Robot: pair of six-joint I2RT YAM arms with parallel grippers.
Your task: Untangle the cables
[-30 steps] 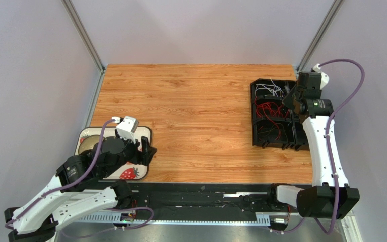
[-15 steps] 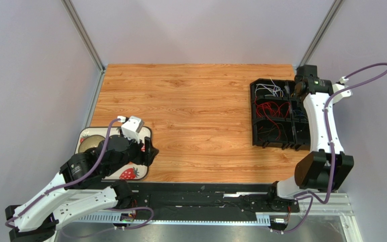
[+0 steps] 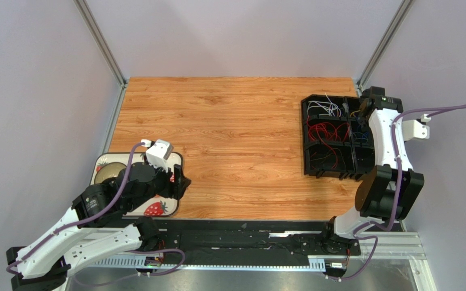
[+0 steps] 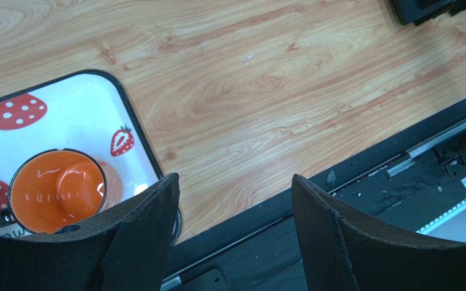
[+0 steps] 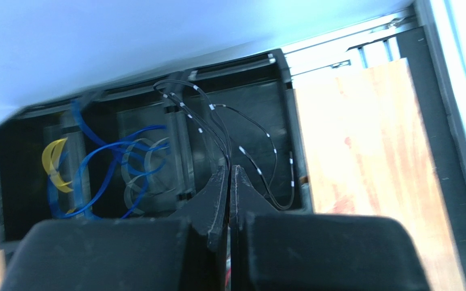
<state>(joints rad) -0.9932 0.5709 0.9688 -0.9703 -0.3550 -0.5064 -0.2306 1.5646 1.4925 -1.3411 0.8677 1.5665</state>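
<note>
Cables (image 3: 325,130), thin red, white, blue, yellow and grey loops, lie in the compartments of a black plastic tray (image 3: 306,151) at the table's far right. Right gripper (image 5: 229,170) above it, jaws pinched on dark white-banded cable (image 5: 199,130). Left gripper (image 4: 234,182) spread wide, well apart, over strawberry-print tray (image 4: 95,103) holding orange mug (image 4: 59,191).

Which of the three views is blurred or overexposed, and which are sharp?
Right wrist view: motion-blurred, bluish, with the table washed out beside the black tray; the blue cable smears, the dark cable less. Left wrist view: sharp, soft glare on the orange mug. Top view: evenly lit, sharp.
</note>
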